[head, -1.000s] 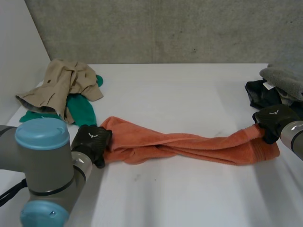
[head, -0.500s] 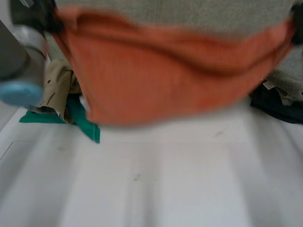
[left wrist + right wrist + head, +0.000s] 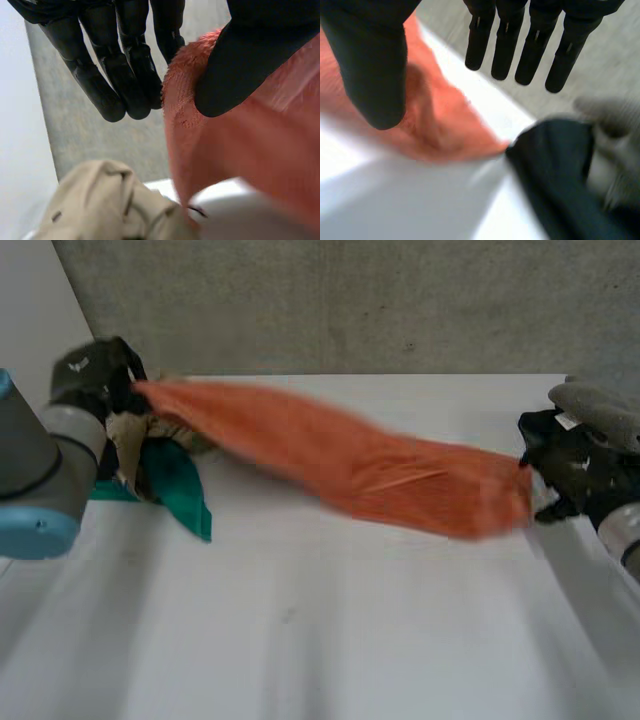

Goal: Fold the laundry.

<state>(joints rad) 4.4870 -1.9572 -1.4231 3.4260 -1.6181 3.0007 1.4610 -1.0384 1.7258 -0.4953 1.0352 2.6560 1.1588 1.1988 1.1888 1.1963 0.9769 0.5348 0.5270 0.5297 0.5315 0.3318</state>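
Left wrist view: you see left hand [image 3: 250,50] pinching towel [image 3: 240,160] edge; right wrist view: right hand [image 3: 370,60] fingers [image 3: 506,45] straight, spread, towel under thumb.

Orange towel [image 3: 380,465] of fuzzy terry cloth. Beige garment [image 3: 110,205] of smooth woven cloth. Smooth, matt white tabletop [image 3: 330,640]. Rough grey wall [image 3: 350,300]. The left hand [image 3: 240,65] has glossy black fingers [image 3: 105,95].

Orange towel [image 3: 380,468], white table [image 3: 350,640]

Green-beige heap [image 3: 172,486] L, grey-black heap [image 3: 598,406] R
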